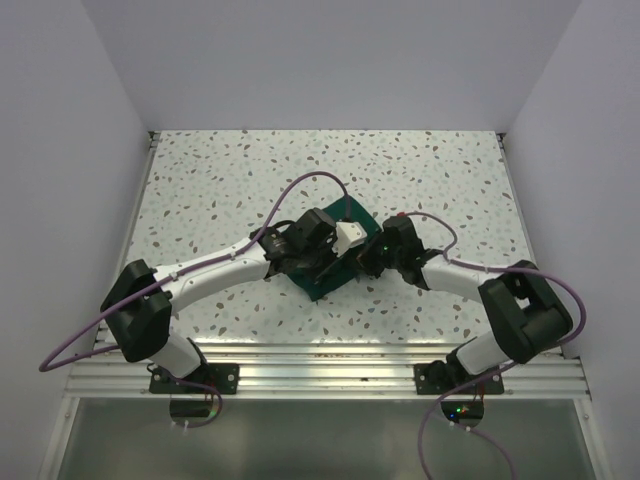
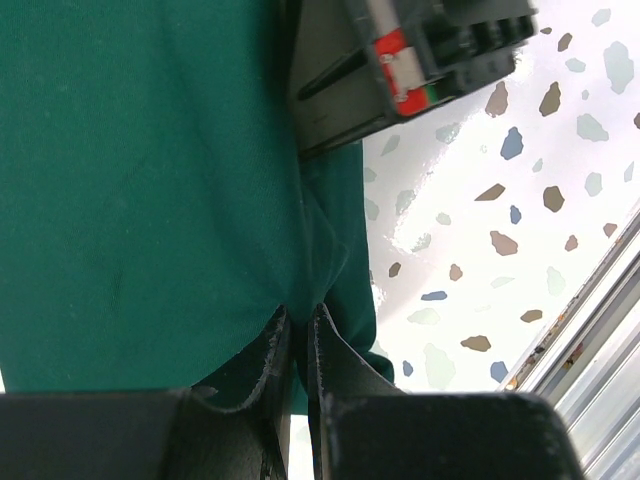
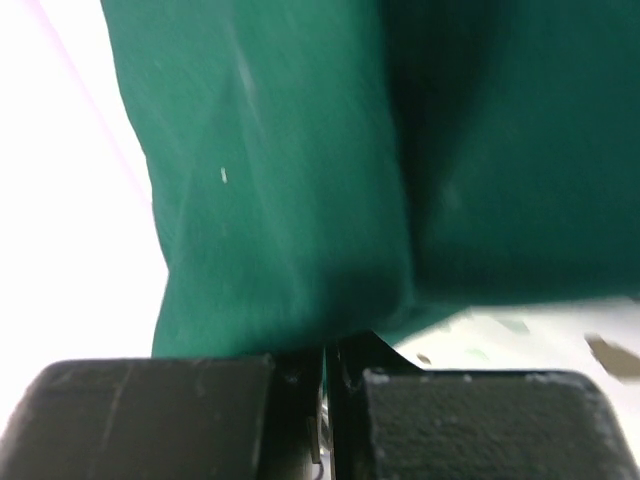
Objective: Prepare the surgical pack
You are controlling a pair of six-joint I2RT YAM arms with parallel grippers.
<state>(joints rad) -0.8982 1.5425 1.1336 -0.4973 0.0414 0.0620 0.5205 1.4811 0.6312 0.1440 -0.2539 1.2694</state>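
The dark green drape lies as a small folded bundle in the middle of the speckled table, with a white plastic robot part showing on top. My left gripper is shut on a fold of the drape, the cloth pinched between its fingers. My right gripper is shut on the drape's edge from the other side. Both grippers meet over the bundle. Steel instruments and a metal tray are hidden.
The speckled tabletop surrounds the bundle. An aluminium rail runs along the near edge, also seen in the left wrist view. The right arm's wrist body hangs close above the cloth. Purple cables loop over both arms.
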